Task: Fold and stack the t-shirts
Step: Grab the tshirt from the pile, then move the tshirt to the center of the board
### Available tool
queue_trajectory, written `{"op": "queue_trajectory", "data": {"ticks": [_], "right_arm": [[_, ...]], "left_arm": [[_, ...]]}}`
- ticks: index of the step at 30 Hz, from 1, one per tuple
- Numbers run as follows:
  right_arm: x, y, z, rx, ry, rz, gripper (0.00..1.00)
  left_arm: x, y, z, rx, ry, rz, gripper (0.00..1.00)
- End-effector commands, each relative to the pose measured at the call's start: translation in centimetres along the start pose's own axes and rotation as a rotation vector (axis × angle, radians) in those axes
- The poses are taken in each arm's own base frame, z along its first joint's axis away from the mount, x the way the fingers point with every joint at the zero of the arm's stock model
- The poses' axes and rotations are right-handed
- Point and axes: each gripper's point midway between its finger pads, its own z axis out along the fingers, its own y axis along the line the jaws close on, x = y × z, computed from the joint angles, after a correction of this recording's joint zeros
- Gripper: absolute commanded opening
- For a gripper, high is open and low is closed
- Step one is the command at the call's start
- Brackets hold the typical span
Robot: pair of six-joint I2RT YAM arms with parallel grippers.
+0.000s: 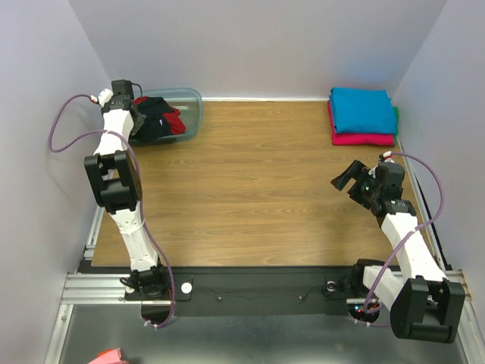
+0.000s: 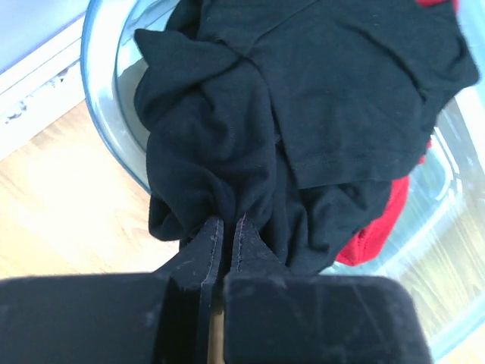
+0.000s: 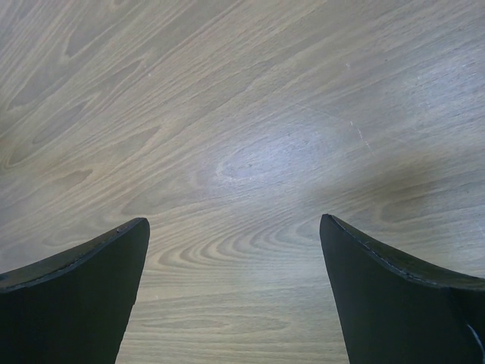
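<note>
**Left wrist view: closed fingers pinch a black shirt in a plastic tub**

The left gripper has its two dark fingers pressed almost together on a gathered bunch of the crumpled black cloth t-shirt. Folds fan out from that pinch. The black shirt lies heaped in the translucent blue-grey plastic tub, spilling over its near rim. A bunched red cloth t-shirt peeks out beneath it on the right.

From above, the tub sits at the far left corner of the brown wooden table. At the far right corner, a folded turquoise blue t-shirt rests on a folded magenta pink t-shirt. The right gripper hovers over bare wood near that stack, its fingers spread wide and holding nothing.

The cloth looks light, limp and unbreakable. It will likely sag and trail from a single pinch, and may drag the red shirt along. A hold near a hem, shoulder or collar would probably let it hang flatter for folding.
</note>
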Motion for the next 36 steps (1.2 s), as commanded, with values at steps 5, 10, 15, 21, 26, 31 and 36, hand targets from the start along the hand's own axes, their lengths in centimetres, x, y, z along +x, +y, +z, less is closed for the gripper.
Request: {"op": "queue_trajectory", "data": {"ticks": [5,10,15,21,26,31,36], "right_arm": [[-3.0,1.4,-0.6,-0.032,-0.102,-0.039,1.0],[-3.0,1.4,-0.7,-0.034,-0.102,-0.04,1.0],[-3.0,1.5,-0.8,-0.039,-0.108,-0.038,1.0],[-3.1,1.8,-1.3,-0.053,-0.124,-0.042,1.0],[-3.7,2.1,-2.3,-0.06,-0.176,-0.037,1.0],[-5.7,2.7,-5.0,-0.059,-0.307,-0.043,1.0],[-7.0,1.4,-7.3,0.036,-0.404,-0.022,1.0]], "left_arm": [[-8.2,-6.5,-12.7,0.393,-0.193,0.006,0.0],[-9.3,-11.3,-22.9,0.706,-0.269,0.095,0.0],[-7.7,-14.3,-36.4,0.976,-0.384,0.206,0.0],[-3.5,-14.9,-54.0,1.406,-0.46,0.266,0.0],[-0.5,-13.5,-64.5,1.726,-0.44,0.308,0.0],[1.9,-14.1,-67.5,1.844,-0.38,0.31,0.0],[4.7,-17.7,-54.6,1.44,-0.321,0.239,0.0]]}}
